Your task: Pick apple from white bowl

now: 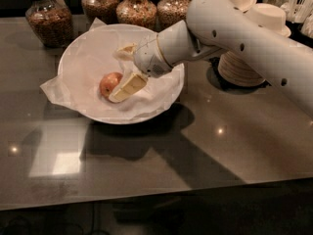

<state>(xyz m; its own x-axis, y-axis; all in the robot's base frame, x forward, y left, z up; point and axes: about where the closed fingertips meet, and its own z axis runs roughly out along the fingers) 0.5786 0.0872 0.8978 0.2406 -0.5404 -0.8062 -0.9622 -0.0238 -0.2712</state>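
The white bowl [78,58], lined with crinkled white paper, stands on the dark table at the centre left. The reddish apple [108,83] lies in the bowl, a little left of its middle. My gripper [119,75] reaches into the bowl from the right and is open. Its near finger [128,87] lies against the apple's right front side and hides part of it. Its far finger [125,50] is well behind the apple, by the bowl's back wall. The apple rests on the paper between the two.
Glass jars of grains [48,18] line the back edge behind the bowl. Stacks of beige paper bowls [244,62] stand at the back right, behind my arm. The glossy table [195,151] stretches in front, and its front edge runs along the bottom.
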